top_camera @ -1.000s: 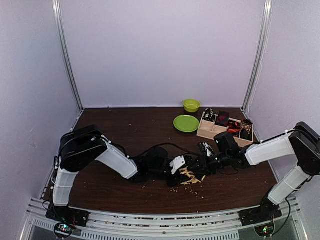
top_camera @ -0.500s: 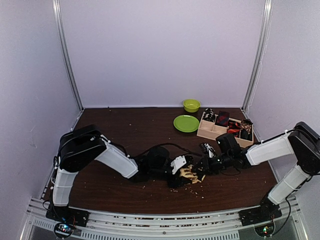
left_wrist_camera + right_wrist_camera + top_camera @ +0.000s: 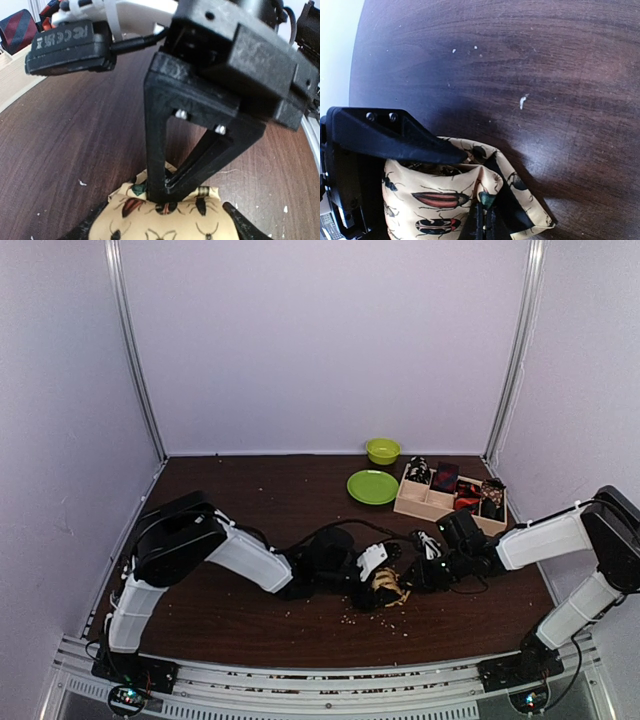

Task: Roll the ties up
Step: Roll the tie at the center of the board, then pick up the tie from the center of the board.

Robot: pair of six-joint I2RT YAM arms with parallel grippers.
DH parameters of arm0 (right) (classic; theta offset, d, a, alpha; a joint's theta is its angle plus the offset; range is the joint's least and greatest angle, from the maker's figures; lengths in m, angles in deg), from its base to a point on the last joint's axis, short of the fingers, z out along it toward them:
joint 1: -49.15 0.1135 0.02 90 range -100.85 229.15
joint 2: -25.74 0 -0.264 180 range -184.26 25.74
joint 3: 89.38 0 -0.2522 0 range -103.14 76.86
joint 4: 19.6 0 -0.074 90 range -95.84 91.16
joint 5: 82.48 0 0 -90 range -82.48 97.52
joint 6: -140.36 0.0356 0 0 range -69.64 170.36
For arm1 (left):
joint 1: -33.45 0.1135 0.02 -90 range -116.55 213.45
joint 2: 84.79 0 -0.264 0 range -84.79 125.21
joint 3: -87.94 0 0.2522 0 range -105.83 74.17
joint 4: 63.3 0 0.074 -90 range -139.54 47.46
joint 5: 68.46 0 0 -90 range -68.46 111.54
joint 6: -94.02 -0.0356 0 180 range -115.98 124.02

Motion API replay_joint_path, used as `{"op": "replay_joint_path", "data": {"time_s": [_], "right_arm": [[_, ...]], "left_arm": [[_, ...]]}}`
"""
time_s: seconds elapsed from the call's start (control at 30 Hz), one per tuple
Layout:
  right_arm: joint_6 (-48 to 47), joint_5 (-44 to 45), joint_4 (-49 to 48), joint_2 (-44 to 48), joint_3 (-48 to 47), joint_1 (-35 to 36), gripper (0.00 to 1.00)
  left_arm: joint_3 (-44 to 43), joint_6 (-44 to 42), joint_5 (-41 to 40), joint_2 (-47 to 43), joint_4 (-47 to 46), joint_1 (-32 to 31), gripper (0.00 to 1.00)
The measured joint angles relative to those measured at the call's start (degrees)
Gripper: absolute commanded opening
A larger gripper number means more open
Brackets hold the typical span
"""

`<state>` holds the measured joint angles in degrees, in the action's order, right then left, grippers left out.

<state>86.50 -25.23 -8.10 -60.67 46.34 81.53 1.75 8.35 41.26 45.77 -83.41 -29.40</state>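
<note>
A tan tie printed with beetles (image 3: 386,587) lies bunched on the brown table between the two arms. In the left wrist view the tie (image 3: 165,222) sits between the wide-apart fingers of my left gripper (image 3: 160,231), which is open. My right gripper (image 3: 485,225) is shut on a fold of the tie (image 3: 432,200) at its top edge. From the left wrist camera those right fingers (image 3: 160,190) come down as a black wedge onto the cloth. Seen from above, the left gripper (image 3: 374,573) and the right gripper (image 3: 402,580) meet over the tie.
A wooden compartment tray (image 3: 421,507) at the back right holds several small rolled ties (image 3: 443,477). A green plate (image 3: 372,487) and a green bowl (image 3: 382,450) stand left of it. Pale crumbs dot the table (image 3: 240,500). Cables loop near both wrists.
My left gripper has opened wider around the tie. The right gripper has closed on the tie's fold. Both grippers and the tie have shifted a little to the right.
</note>
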Motion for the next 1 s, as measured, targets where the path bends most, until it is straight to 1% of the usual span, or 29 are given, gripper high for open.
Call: {"op": "replay_joint_path", "data": {"time_s": [0.03,0.1,0.13,0.23,0.27,0.3,0.4,0.5,0.6,0.67,0.73,0.77,0.8,0.87,1.0], "right_arm": [[-0.15,0.44,0.5,0.11,-0.09,0.0,0.0],[-0.37,1.2,1.51,0.59,-0.22,0.0,0.0],[-0.46,1.4,1.9,0.74,-0.24,0.0,0.0],[-0.55,1.53,2.29,0.92,-0.28,0.04,0.0],[-0.61,1.53,2.29,0.94,-0.28,0.04,0.0],[-0.61,1.46,2.23,1.01,-0.28,0.04,0.03],[-0.59,1.14,2.8,1.92,-0.28,-0.02,0.19],[0.24,0.59,4.61,3.74,0.07,-1.18,0.36],[2.32,-1.81,4.48,7.69,2.62,-4.46,0.54],[4.02,-3.21,4.0,9.81,4.11,-5.92,0.6],[4.85,-4.59,3.32,10.45,4.68,-6.27,0.62],[5.09,-5.16,2.8,10.19,4.7,-6.27,0.72],[5.49,-5.84,2.14,9.79,4.7,-6.27,0.8],[6.64,-7.3,0.04,8.09,4.85,-6.25,0.84],[8.07,-10.88,-6.95,4.0,5.03,-5.22,0.84]], "left_arm": [[-0.02,0.15,0.0,0.2,0.07,0.0,0.75],[0.26,0.31,-0.07,0.37,0.09,0.0,0.72],[0.57,0.39,-0.11,0.37,0.09,0.0,0.68],[0.96,0.57,-0.15,0.37,0.11,0.0,0.51],[0.96,0.61,-0.09,0.37,0.11,0.0,0.48],[0.98,0.48,0.02,0.37,0.11,-0.02,0.44],[1.07,-0.33,-0.17,0.39,0.02,-0.39,0.39],[1.57,-1.42,-0.76,0.37,-0.61,-0.61,0.38],[2.82,-2.38,-1.16,0.04,-1.9,-0.74,0.37],[3.72,-2.91,-1.51,-0.39,-2.4,-0.83,0.37],[4.24,-3.23,-1.75,-0.61,-2.71,-0.92,0.37],[4.33,-3.37,-1.81,-0.66,-2.8,-0.92,0.37],[4.42,-3.45,-1.92,-0.68,-2.93,-0.92,0.37],[4.5,-3.63,-2.1,-0.72,-3.02,-0.92,0.37],[4.57,-3.8,-2.38,-0.72,-3.1,-0.94,0.38]]}}
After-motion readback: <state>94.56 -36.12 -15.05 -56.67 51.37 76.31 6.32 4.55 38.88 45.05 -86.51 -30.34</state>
